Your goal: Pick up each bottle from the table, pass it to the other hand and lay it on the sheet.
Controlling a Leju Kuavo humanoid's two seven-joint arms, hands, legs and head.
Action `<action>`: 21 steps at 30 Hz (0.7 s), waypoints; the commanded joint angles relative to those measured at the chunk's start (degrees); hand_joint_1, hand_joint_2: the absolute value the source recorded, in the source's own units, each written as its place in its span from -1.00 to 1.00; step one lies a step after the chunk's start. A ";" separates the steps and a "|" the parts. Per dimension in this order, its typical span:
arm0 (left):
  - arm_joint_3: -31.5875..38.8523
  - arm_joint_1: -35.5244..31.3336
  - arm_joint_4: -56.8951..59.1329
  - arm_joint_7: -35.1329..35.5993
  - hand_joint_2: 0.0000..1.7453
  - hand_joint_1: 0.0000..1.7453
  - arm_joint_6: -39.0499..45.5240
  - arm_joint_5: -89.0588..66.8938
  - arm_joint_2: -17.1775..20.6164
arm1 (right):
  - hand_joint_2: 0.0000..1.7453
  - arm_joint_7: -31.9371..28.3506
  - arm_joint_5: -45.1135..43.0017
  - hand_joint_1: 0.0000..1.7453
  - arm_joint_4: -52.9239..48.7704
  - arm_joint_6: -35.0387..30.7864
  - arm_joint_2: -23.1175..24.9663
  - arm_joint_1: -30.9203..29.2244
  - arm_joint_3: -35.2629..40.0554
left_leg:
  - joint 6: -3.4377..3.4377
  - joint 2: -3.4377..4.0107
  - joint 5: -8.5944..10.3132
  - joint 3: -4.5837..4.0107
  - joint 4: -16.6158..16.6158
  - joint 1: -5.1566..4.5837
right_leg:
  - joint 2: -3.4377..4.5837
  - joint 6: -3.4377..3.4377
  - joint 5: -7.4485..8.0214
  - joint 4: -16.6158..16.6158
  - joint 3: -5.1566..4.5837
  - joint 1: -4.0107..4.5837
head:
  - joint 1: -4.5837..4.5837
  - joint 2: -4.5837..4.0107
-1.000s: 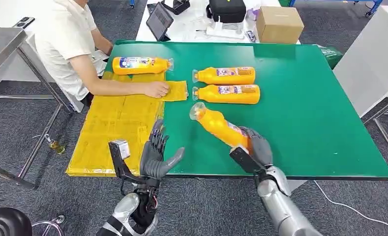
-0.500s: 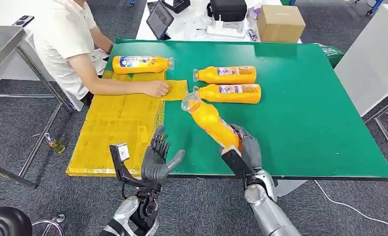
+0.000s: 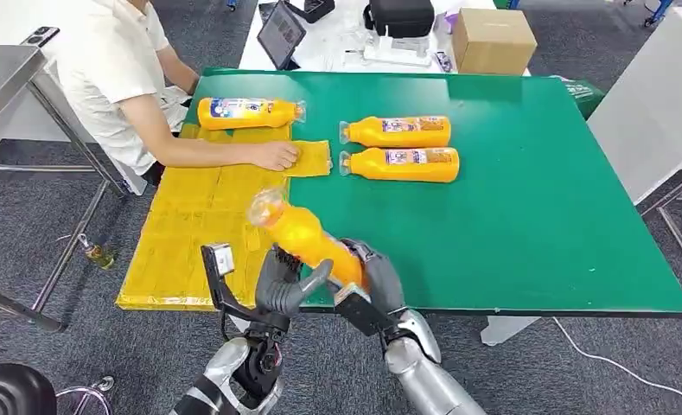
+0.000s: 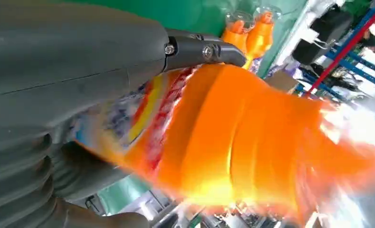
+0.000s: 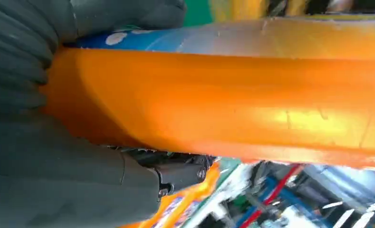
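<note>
Head view: right robot hand wrapped round the base end of the held bottle, cap end raised and tilted towards the yellow sheet, the whole thing in the air above the near edge of the green surface. Left robot hand just beside and under it, thumb laid against the bottle's side, fingers up behind it; cannot tell from here whether closed into a grip. Judged as the handover itself. To do it well: bring the left fingers fully round the mid-body, clear of the right fingers, and get a firm wrap before the right lets go; hold the bottle steady meanwhile, since a smooth, rounded plastic body probably slips or rolls in a half-made grasp. Beyond, one bottle on the sheet, two lying bottles side by side on the green, and a person's hand resting on the sheet's corner: mind that hand when laying down. Left wrist view: closer evidence of contact, the bottle's label and orange body pressed against the grey palm with a dark finger across it, much blurred; firmness of the grip not to be told. Right wrist view: orange body running out from the closed grey hand, hard against the palm, a grip plainer here than from above.
</note>
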 commanded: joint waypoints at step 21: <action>0.83 -0.85 -4.49 -3.77 1.00 1.00 -10.88 3.61 1.63 | 1.00 -1.34 -6.72 -1.00 -5.61 0.65 -2.85 1.47 13.39 | 0.07 0.09 -0.11 0.20 -0.02 0.03 | -0.01 -0.20 -0.08 -0.04 0.21 0.08 | 0.00 0.00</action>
